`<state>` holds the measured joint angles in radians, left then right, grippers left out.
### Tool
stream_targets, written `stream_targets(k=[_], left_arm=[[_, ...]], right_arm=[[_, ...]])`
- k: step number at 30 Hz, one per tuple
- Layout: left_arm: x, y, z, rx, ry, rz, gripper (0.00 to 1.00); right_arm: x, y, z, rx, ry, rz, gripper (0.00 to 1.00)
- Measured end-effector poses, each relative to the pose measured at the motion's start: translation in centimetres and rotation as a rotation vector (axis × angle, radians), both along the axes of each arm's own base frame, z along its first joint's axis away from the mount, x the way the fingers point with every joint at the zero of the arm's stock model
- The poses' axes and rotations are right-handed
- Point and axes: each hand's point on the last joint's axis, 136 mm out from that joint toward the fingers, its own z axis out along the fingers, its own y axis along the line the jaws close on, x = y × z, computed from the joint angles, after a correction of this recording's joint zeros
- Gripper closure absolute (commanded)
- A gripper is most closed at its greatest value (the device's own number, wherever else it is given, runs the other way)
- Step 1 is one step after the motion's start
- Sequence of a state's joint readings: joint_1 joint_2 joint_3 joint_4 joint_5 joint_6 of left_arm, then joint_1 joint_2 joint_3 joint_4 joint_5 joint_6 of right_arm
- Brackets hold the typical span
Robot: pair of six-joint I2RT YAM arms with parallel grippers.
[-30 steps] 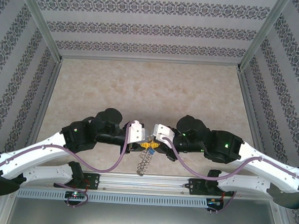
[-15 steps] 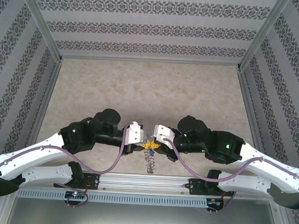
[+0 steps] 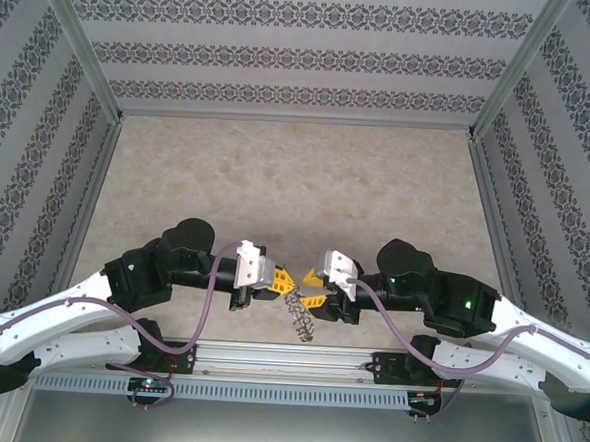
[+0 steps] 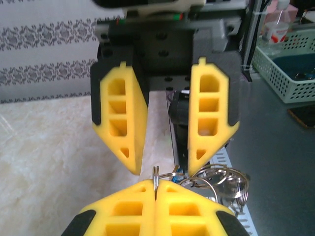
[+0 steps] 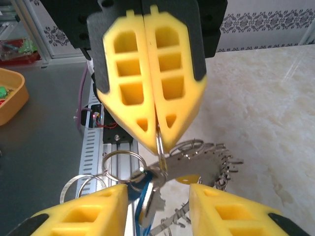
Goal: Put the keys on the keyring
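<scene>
The keyring (image 5: 199,169), a flat grey metal piece fringed with small wire loops, hangs between the two grippers (image 3: 301,320). My left gripper (image 4: 156,184) is shut on one thin wire loop of the keyring (image 4: 156,173), seen edge-on between its yellow fingers. From the right wrist view the left gripper (image 5: 158,135) pinches that loop from above. A key with a blue cap (image 5: 146,196) dangles on a split ring beside the keyring. My right gripper (image 5: 157,192) faces the left one, open, its fingers on either side of the key without gripping it. In the top view the left gripper (image 3: 279,283) and right gripper (image 3: 311,290) are a small gap apart.
The bunch hangs just beyond the aluminium rail (image 3: 286,361) at the table's near edge. The beige marbled tabletop (image 3: 297,191) stretches beyond, fenced by patterned walls. Off the table, a white basket (image 4: 288,69) and an orange bowl (image 5: 10,93) stand to the sides.
The right gripper has opened and let go of the bunch. Both grippers have drawn apart and risen slightly, and the keyring now hangs from the left gripper alone.
</scene>
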<state>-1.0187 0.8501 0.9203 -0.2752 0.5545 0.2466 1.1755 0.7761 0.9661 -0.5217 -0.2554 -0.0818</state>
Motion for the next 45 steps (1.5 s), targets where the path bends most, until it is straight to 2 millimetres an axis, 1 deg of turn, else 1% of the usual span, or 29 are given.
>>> stream_targets(k=[12,15,22,33,38,40,45], left_arm=[[-0.3,-0.1,0.6,-0.034,0.006,-0.017,1.00],[-0.4,-0.1,0.6,-0.035,0.007,-0.022,1.00],[-0.5,-0.1,0.7,-0.037,0.010,-0.024,1.00],[-0.7,-0.1,1.7,-0.076,0.009,-0.033,1.00],[-0.8,0.0,2.2,-0.092,0.003,-0.035,1.00],[-0.8,0.0,2.2,-0.093,0.006,-0.034,1.00],[-0.7,0.0,2.0,-0.096,0.008,-0.032,1.00]], right_arm=[[-0.7,-0.1,0.5,0.065,0.013,0.028,0.65],[-0.8,0.1,0.3,0.066,0.021,0.038,0.67],[-0.9,0.8,-0.2,0.056,0.036,0.053,0.80],[-0.7,0.9,-0.1,0.064,0.034,0.051,0.86],[-0.7,1.0,-0.4,0.060,0.036,0.053,0.98],[-0.8,1.0,-0.4,0.062,0.038,0.056,1.00],[-0.8,1.1,-0.5,0.065,0.039,0.061,1.00]])
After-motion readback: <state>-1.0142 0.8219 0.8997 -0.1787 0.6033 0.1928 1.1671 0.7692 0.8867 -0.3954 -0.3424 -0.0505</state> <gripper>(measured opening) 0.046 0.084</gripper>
